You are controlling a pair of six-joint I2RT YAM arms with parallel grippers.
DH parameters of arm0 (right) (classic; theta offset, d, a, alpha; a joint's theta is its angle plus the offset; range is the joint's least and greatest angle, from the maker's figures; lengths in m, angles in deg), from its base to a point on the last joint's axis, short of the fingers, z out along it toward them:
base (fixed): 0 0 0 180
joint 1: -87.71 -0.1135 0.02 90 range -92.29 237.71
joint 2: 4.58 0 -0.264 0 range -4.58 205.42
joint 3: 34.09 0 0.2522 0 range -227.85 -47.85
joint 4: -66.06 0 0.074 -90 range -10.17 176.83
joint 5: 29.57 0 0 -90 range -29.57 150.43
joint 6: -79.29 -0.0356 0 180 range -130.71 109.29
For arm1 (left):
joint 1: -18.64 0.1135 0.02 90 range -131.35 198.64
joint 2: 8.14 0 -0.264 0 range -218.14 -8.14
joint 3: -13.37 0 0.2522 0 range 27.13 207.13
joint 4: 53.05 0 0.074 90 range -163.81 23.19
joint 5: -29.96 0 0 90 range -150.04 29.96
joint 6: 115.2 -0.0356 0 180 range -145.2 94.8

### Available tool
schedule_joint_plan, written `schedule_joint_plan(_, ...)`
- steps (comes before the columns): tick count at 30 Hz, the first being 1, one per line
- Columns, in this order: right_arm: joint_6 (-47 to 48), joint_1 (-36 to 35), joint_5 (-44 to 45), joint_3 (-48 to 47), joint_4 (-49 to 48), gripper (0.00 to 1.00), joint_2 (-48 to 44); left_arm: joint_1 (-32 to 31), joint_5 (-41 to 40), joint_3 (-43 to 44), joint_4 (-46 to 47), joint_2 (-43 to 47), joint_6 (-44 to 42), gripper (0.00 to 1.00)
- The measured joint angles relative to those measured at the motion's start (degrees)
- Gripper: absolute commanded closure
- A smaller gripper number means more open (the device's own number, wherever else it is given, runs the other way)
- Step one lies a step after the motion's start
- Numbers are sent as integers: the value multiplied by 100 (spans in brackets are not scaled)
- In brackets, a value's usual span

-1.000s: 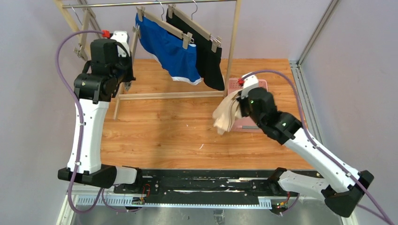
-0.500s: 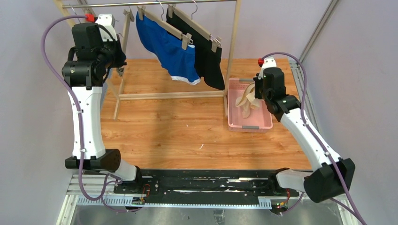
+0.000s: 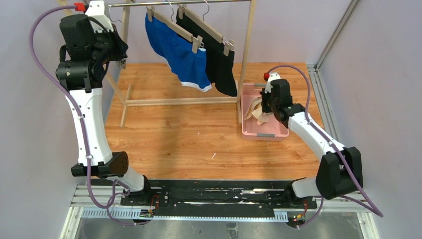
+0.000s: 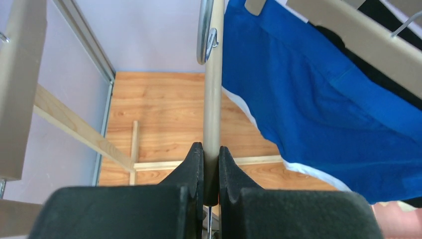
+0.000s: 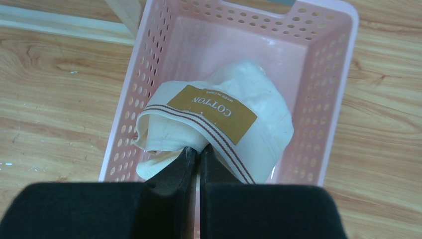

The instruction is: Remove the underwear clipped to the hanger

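lowered since a moment ago, the right gripper (image 5: 198, 149) pinches the cream briefs (image 5: 239, 134), hanging into the pink basket (image 5: 343, 74) on the desk (image 3: 174, 139); letting go looks next. left gripper (image 4: 211, 154) clamps a bare hanger bar (image 4: 214, 89); blue briefs (image 4: 318, 99) and black briefs (image 3: 221, 64) hang clipped.

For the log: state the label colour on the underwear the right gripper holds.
The label is mustard-brown with white lettering; clearest in the right wrist view.

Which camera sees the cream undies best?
The right wrist view: the cream underwear is close up against the pink basket, label readable, pinched by the right gripper. The top view shows only a small pale bunch; the left wrist view shows none.
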Motion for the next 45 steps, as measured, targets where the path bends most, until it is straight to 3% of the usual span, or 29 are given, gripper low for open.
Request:
schedule_joint_plan(12,-35,0,-487,190,-170,100,356,138,225,-48,586,-81,216,100)
schedule_joint_plan(25,-44,0,-667,446,-339,100,413,442,470,-48,1008,-758,284,100)
schedule_joint_plan(27,-46,0,-686,461,-361,99,413,476,501,-48,1043,-765,321,90)
schedule_joint_plan(29,-46,0,-704,481,-396,82,413,514,533,-48,1064,-765,367,76)
schedule_joint_plan(31,-70,0,-743,507,-417,64,413,549,560,-48,1082,-767,404,69)
schedule_joint_plan(34,-103,0,-769,531,-426,48,413,577,603,-57,1137,-765,472,57)
schedule_joint_plan(37,-133,0,-763,562,-424,42,400,586,645,-192,1215,-699,494,54)
schedule_joint_plan(45,-133,-2,-636,654,-365,41,-369,588,579,-804,1414,20,431,47)
